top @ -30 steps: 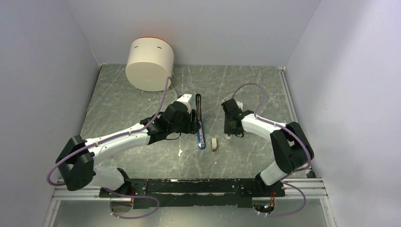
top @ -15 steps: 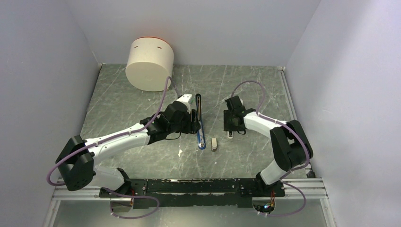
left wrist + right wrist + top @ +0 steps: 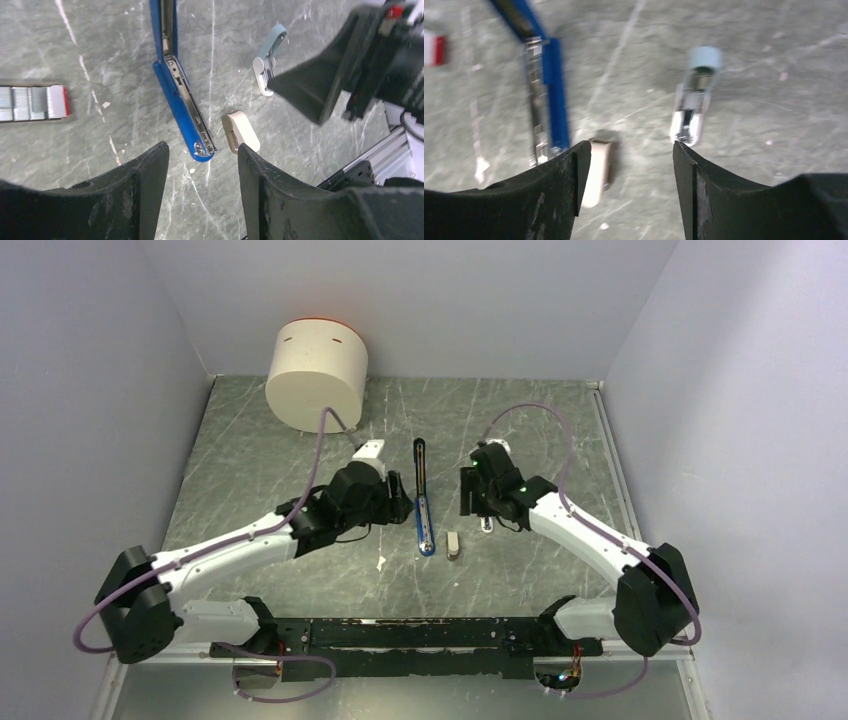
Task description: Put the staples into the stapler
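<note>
left tool (image 3: 201,150) and right tool (image 3: 631,147) — both spread, pinching nothing — hang over the grey marbled tabletop (image 3: 100,40). between them lies the slim blue stapler (image 3: 180,95), opened, silver channel bared; the small red box of silvery staples (image 3: 32,102) lies apart from it.

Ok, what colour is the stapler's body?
The stapler body is bright blue, clearest in the left wrist view.

We see the left arm (image 3: 230,545) and right arm (image 3: 585,535) beyond a black rail (image 3: 420,632): white shells, black joints, looping lilac cables (image 3: 319,445), scuffed black fingers (image 3: 145,195).
</note>
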`<state>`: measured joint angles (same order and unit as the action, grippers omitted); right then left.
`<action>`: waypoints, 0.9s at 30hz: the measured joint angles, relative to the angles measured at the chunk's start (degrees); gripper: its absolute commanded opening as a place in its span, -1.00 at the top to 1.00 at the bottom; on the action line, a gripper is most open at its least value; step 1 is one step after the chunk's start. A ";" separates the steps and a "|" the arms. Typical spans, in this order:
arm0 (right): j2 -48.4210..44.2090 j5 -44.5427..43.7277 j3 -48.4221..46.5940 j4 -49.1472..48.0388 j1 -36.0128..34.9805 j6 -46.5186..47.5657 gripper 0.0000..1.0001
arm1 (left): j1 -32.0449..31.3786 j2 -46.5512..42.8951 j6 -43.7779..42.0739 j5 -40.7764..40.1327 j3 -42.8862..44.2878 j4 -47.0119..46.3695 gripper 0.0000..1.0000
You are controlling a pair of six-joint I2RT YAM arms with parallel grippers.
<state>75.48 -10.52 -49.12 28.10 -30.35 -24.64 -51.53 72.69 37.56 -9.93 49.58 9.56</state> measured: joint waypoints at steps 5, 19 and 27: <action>-2.16 -0.57 -1.40 1.25 -9.62 -4.07 -0.29 | 0.02 -7.98 3.28 -5.18 -4.66 -0.35 -0.17; 6.69 -6.91 -1.55 10.08 -20.94 -15.43 0.06 | 0.02 -15.17 8.15 -13.81 -8.83 -0.79 -0.22; 8.04 -6.19 -1.55 8.87 -21.05 -17.42 0.23 | 0.07 -14.43 5.66 -10.27 -8.87 -3.43 -0.39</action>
<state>83.53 -16.71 -50.68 36.97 -51.40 -42.06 -51.46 58.26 43.22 -20.21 40.71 6.13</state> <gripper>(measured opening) 0.407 0.673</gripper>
